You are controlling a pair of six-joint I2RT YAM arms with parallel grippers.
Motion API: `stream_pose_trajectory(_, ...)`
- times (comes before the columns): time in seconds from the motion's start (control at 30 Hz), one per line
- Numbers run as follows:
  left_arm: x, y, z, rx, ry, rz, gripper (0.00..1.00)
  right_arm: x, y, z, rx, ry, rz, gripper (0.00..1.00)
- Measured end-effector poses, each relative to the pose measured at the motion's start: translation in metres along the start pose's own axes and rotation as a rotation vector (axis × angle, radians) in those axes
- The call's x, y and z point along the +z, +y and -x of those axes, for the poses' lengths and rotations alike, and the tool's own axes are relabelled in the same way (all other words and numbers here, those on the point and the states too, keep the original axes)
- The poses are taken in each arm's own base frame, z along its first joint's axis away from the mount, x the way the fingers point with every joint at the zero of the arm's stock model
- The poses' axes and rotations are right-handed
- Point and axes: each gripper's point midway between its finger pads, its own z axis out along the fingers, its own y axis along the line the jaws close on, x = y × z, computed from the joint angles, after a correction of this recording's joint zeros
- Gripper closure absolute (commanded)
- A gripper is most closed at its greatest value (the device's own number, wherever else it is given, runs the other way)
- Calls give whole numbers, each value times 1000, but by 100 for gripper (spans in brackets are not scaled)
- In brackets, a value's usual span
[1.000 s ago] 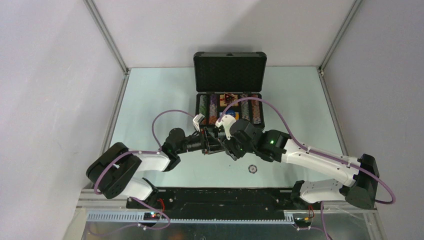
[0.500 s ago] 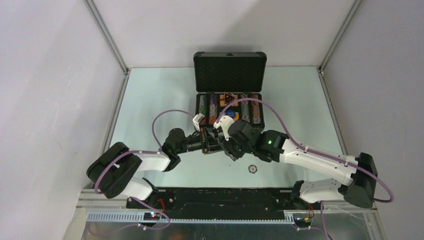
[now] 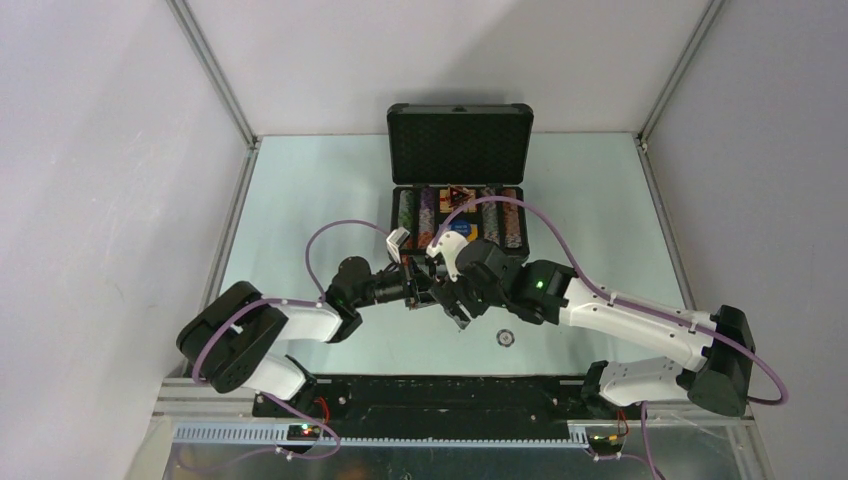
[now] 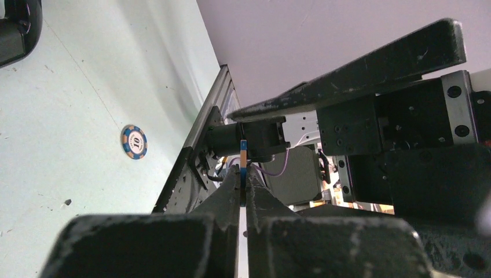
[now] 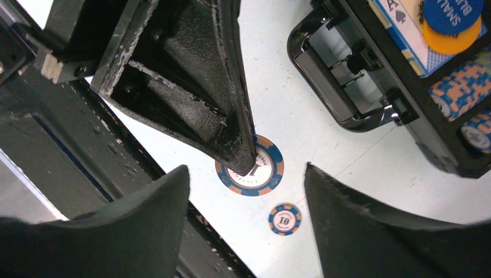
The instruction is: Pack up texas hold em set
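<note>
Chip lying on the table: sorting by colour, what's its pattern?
Chip: blue and orange rim, white centre; right wrist view.

The pale green bench carries an open dark grey hard briefcase toward its far edge and one small blue-and-orange striped poker chip lying flat nearer the front.

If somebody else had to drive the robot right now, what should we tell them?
Left gripper: shut on a poker chip, held on edge.
Right gripper: open, fingers either side of that chip, not touching it.
Case: open at the far side of the table; rows of chips, card box and buttons already inside.
Second chip: flat on the table near the arm bases.
Left to do: both chips into the case, then close the lid.
</note>
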Motion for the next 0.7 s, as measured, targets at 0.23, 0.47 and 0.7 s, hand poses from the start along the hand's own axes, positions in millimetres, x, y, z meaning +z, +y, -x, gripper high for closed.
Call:
stream_pose_trajectory(0.23,-1,-1,0,3,-2,-3,100,-5,14,8,35,-35,51,10)
stream_pose_trajectory(0.47,-13,-10,-3,27,-40,-20,100,-48,12,45,323,-308,45,31)
stream_pose_trajectory(0.7,-28,-53,9,120,-134,-126,100,-56,8,34,661,-485,109,38)
